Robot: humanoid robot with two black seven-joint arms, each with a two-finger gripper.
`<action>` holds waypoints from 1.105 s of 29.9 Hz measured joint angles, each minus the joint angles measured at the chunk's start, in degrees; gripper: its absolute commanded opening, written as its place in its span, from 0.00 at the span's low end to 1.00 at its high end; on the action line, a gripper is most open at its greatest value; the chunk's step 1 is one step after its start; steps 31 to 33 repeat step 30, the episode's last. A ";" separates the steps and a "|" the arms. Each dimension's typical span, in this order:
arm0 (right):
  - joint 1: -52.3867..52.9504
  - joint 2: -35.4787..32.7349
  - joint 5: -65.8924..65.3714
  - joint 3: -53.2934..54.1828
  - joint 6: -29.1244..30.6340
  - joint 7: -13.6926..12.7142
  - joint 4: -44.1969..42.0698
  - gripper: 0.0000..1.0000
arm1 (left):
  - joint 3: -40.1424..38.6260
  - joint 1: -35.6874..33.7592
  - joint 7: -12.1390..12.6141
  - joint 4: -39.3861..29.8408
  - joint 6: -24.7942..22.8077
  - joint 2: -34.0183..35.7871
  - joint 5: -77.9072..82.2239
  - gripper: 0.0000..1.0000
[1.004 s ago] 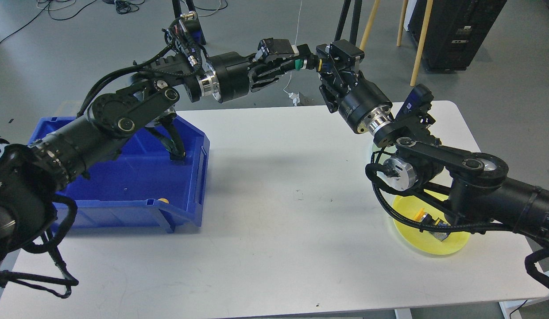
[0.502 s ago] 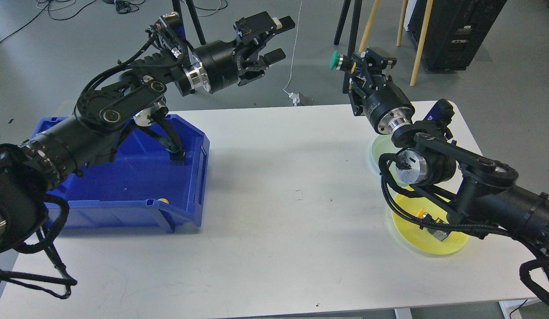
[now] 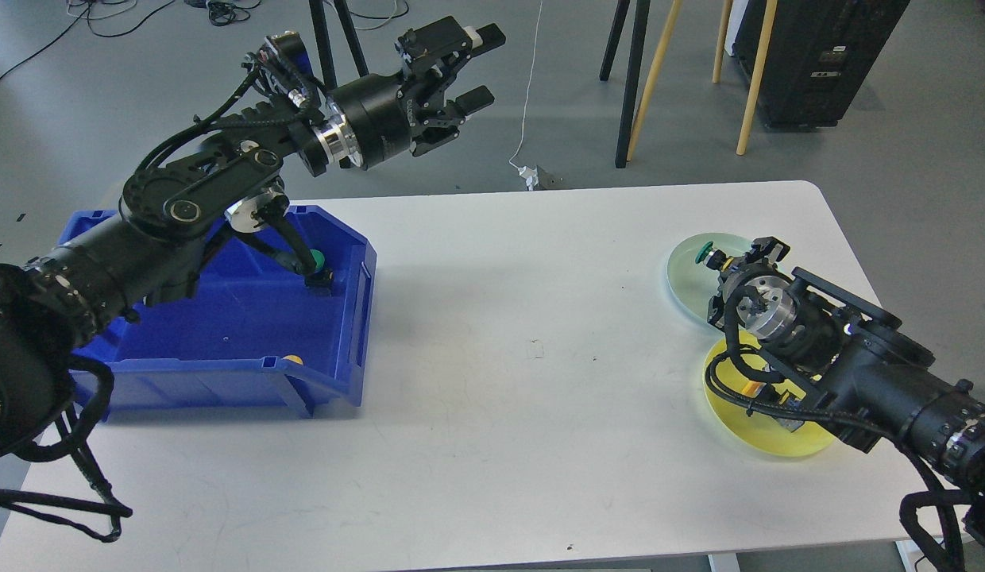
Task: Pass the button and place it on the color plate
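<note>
The right pincer (image 3: 727, 266) is seen nearly end-on and dark, so its fingers blur into the wrist and I cannot tell for certain how they stand or whether they clamp anything. Just at its tip, toward 10 o'clock, sits the green button (image 3: 705, 254), over the pale green plate (image 3: 687, 282); whether it rests on the plate or hangs just above is hard to make out. Its green cap points toward 9 o'clock and its short body runs back toward the pincer. The right arm covers much of the yellow plate (image 3: 766, 437) at 5 o'clock from the green one, and half hides small orange and grey pieces lying there. The left pincer (image 3: 473, 67) hangs high beyond the far edge of the bench (image 3: 500, 397), spread wide and empty. A second green button (image 3: 316, 258) peeks from behind the left arm inside the blue bin (image 3: 222, 349).
</note>
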 measured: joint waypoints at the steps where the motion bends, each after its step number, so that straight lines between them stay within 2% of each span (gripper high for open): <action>1: -0.04 0.04 0.00 0.29 0.00 -0.02 -0.13 1.00 | 0.00 0.12 0.00 0.00 0.00 0.00 0.00 0.89; 10: -1.12 -0.64 0.00 6.04 0.00 0.50 2.46 1.00 | -0.05 1.09 0.02 0.25 0.00 2.58 -0.16 0.89; 15: 0.15 -3.55 -0.51 7.93 0.18 2.18 10.72 1.00 | -0.46 3.06 0.03 2.44 0.00 4.98 -1.90 0.91; 16: 0.83 -4.42 -0.77 7.98 1.07 2.59 12.65 1.00 | -0.57 3.44 0.03 3.11 0.00 5.37 -2.95 0.92; 19: 3.56 -8.01 -3.78 8.14 8.65 4.44 19.08 1.00 | -0.69 4.22 0.03 5.06 0.00 6.61 -6.38 0.95; 22: 7.06 -10.60 -8.62 7.94 16.31 8.24 23.88 1.00 | -0.95 4.35 0.03 6.90 0.00 7.77 -9.83 0.98; 26: 9.80 -11.30 -14.93 6.31 19.42 12.58 27.88 1.00 | -2.15 4.46 0.03 10.89 0.01 8.04 -15.39 0.99; 30: 11.09 -10.90 -20.03 2.74 23.11 13.60 29.64 1.00 | -2.52 4.46 0.03 12.29 0.01 8.12 -16.83 0.99; 33: 11.09 -10.90 -20.03 2.74 23.11 13.60 29.64 1.00 | -2.52 4.46 0.03 12.29 0.01 8.12 -16.83 0.99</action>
